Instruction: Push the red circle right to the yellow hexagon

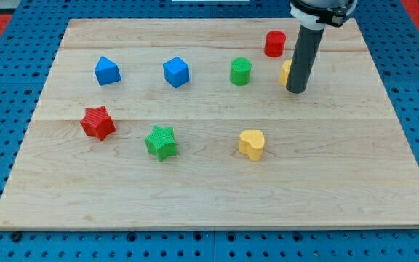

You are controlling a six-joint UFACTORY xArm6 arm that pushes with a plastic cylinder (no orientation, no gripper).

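near the view's top right, my tip (295,91) is seen just right of the yellow hexagon (285,72), which the rod partly hides. the red circle (274,44) is seen just above-left of it. no gripper fitted, so no jaw state can be told.

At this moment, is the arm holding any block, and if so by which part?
Nothing is held. The arm ends in a plain rod; my tip rests on the board beside the yellow hexagon, partly hiding it. The red circle stands apart, untouched.
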